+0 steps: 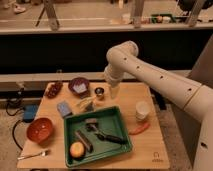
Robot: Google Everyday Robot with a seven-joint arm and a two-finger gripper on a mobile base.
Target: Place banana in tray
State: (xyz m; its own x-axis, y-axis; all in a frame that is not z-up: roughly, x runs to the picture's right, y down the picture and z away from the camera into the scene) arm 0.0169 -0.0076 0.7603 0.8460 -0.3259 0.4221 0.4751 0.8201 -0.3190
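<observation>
Behind the tray [67, 136], gripper [114, 92] hangs near yellowish banana [85, 103]

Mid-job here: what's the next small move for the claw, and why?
Probably ease the claw down and across toward the banana. It lies on the table by the green tray's back-left rim, not inside, and the claw hangs to its right in the view, next to the small metal cup.

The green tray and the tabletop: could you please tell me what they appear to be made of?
The green tray looks like moulded plastic: even colour, rounded raised rim, slight sheen. The tabletop looks like pale wood or wood laminate with a matte finish; I cannot tell which. The gripper hangs above the tabletop's rear part.
</observation>
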